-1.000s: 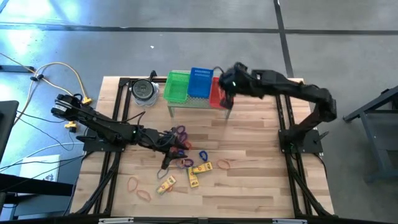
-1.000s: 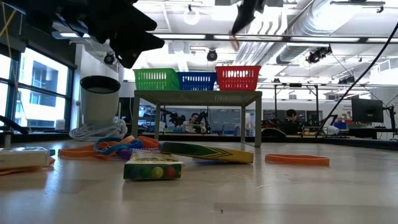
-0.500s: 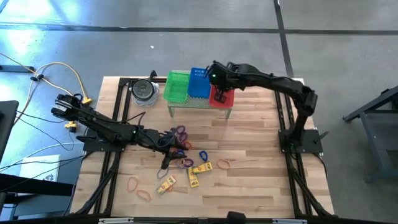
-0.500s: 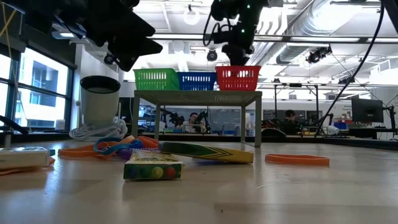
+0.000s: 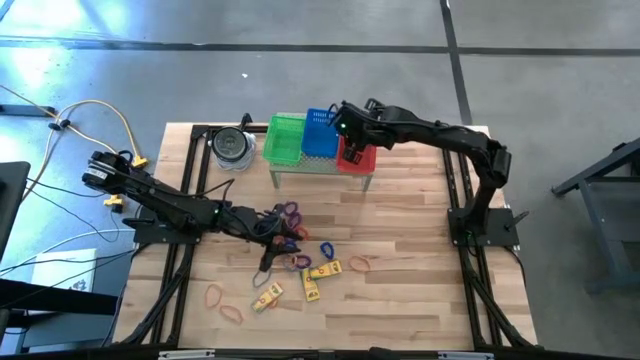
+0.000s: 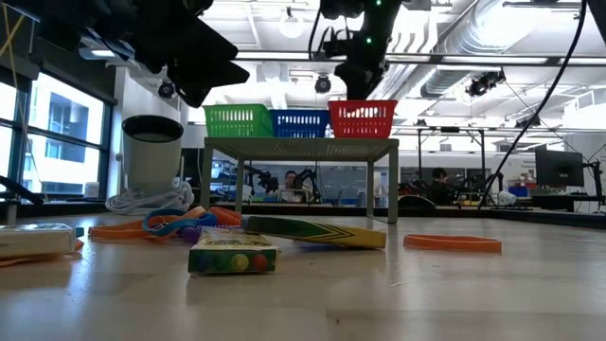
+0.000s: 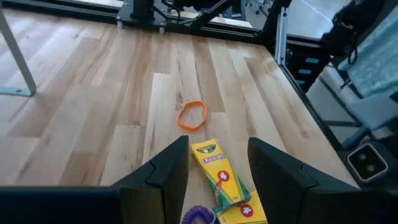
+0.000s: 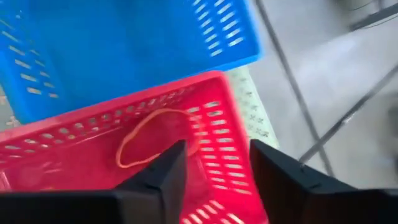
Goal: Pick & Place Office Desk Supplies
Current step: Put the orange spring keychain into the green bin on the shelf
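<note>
Landmark: red basket (image 5: 357, 157), on the small raised shelf (image 6: 299, 143) at the table's far side, next to the blue basket (image 5: 321, 133) and green basket (image 5: 284, 139).

1. Right gripper (image 5: 352, 150) hangs over the red basket. Its fingers stand apart and grasp nothing. An orange band loop (image 8: 157, 135) lies loose on the basket floor beyond them.
2. Left gripper (image 5: 268, 258) sits well above the pile of supplies, well away from the red basket on the near-left side. Fingers parted, nothing between them. A crayon box (image 7: 222, 180) lies just ahead of the fingers, with a purple coil loop (image 7: 199, 216) touching the box's near end and a lone orange band (image 7: 191, 114) farther on.
3. Handling, bands: judged very light, thin, limp. Expect them to flop and slip. Pinch across one strand, approx. mid-arc, fingers pressed to the wood.
4. Handling, crayon boxes: light, stiff cardboard, likely smooth. Take across the narrow width, near mid-length.
5. More bands and boxes remain scattered on the table (image 5: 410, 240) on the near side of the red basket.
6. Obstructions: shelf legs and basket rims near the drop zone; round grey tin (image 5: 232, 146) past the green basket. Overlapping items in the pile may lift together.
</note>
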